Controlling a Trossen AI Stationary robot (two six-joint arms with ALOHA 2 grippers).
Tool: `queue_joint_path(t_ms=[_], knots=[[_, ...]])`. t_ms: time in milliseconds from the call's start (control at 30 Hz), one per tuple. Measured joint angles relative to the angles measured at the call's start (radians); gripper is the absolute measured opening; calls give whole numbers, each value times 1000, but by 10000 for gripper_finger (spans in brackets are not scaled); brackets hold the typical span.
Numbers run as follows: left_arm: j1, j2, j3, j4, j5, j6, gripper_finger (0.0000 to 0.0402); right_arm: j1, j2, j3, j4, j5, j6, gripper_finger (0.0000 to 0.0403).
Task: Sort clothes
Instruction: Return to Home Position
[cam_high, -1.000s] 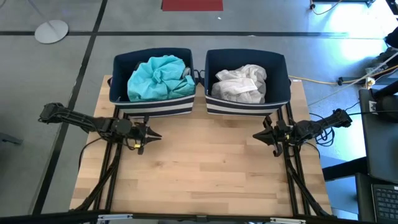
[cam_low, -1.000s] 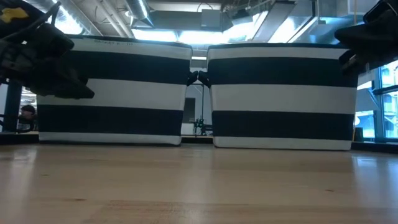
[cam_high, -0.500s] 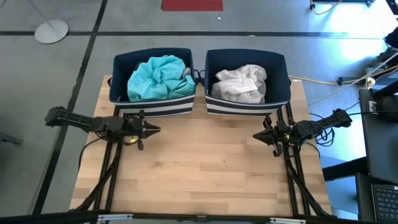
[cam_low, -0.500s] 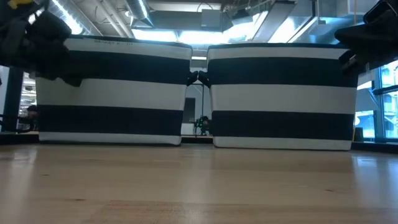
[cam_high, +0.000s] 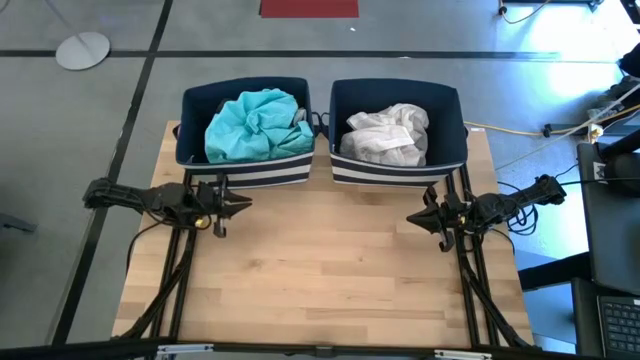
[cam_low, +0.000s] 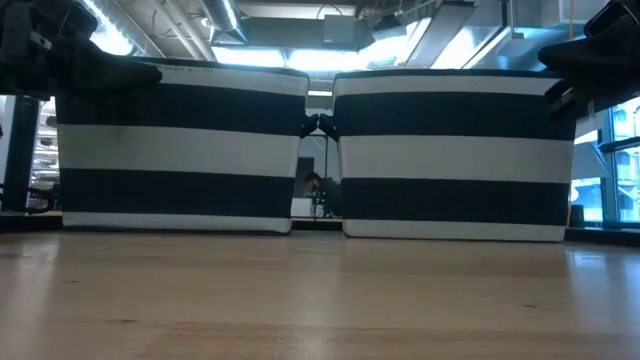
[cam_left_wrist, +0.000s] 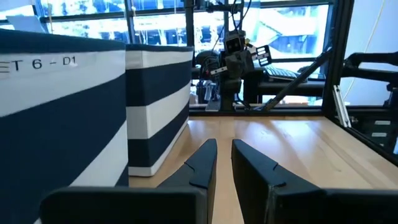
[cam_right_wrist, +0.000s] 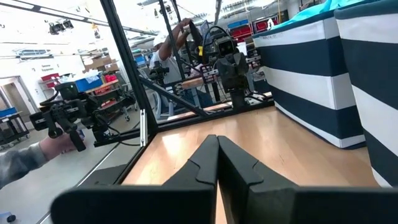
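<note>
Wooden worktop (cam_high: 320, 270): crumpled teal clothes (cam_high: 250, 122) and white clothes (cam_high: 388, 133) sit binned beyond left gripper (cam_high: 246, 203) (slightly apart), right gripper (cam_high: 411, 217) (pressed together).

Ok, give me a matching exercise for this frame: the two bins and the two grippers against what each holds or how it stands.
1 left bin
2 right bin
3 left gripper
4 right gripper

a shut, empty
b white clothes inside
c slightly open, empty
d teal garment inside

Pairs: 1-d, 2-b, 3-c, 4-a
</note>
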Motion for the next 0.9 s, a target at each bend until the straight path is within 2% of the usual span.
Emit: queue_joint_path(t_ms=[233,900], knots=[[0,0,0,0,5,-46,41,0,0,0,0,0,0,10],[0,0,0,-1,7,-31,40,0,0,0,0,0,0,10]])
